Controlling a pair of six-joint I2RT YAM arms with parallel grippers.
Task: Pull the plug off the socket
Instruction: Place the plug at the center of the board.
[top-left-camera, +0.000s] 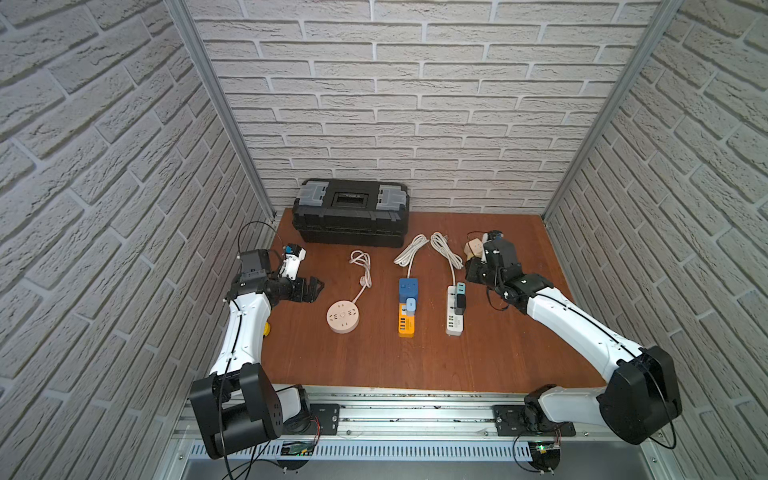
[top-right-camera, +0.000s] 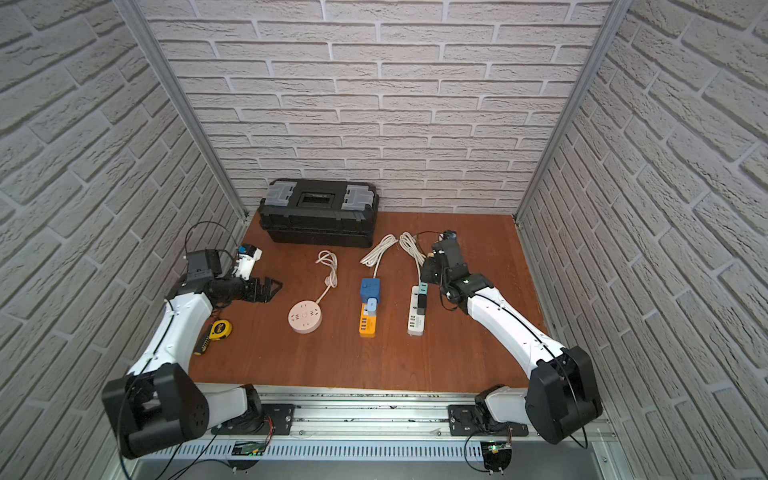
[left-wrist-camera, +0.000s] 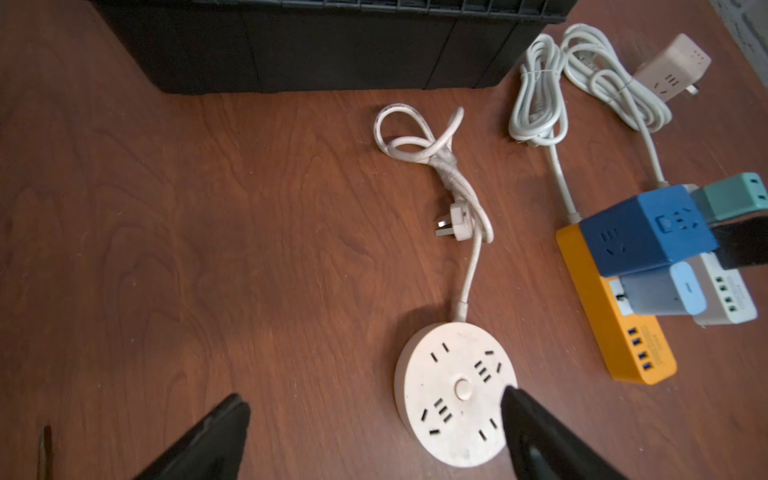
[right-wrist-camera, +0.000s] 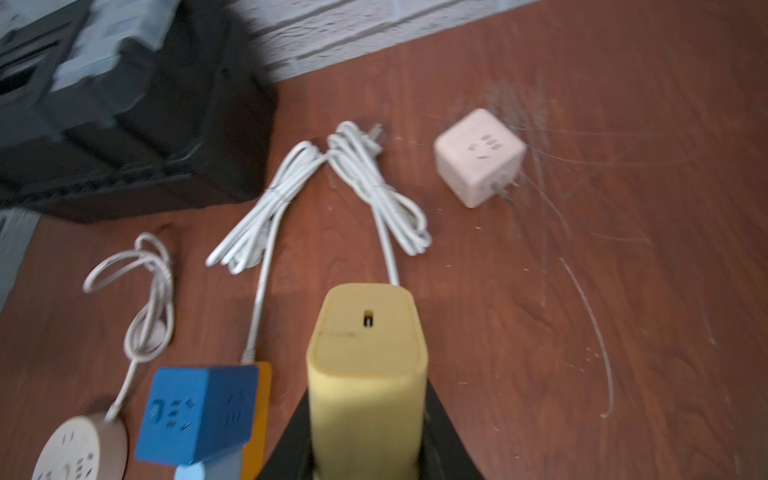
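Holds the yellow plug (right-wrist-camera: 368, 353) clear of any socket, apparently raised over the far right of the bench (top-left-camera: 415, 365), clamped by its sides in the jaws of the right gripper (right-wrist-camera: 368, 407), long axis pointing straight out toward the far wall. Looks past its tip to the beige cube adapter (right-wrist-camera: 478, 156), loose just far and right, so probably needs only a short carry that way before release. Has the white strip (top-left-camera: 455, 316) near and left, with a teal plug (top-left-camera: 460, 287) and a black plug (top-left-camera: 460, 305) seated in it. Hangs the left gripper (left-wrist-camera: 372, 409) well apart at the left, jaws wide apart and empty, beside the round socket (left-wrist-camera: 455, 395).
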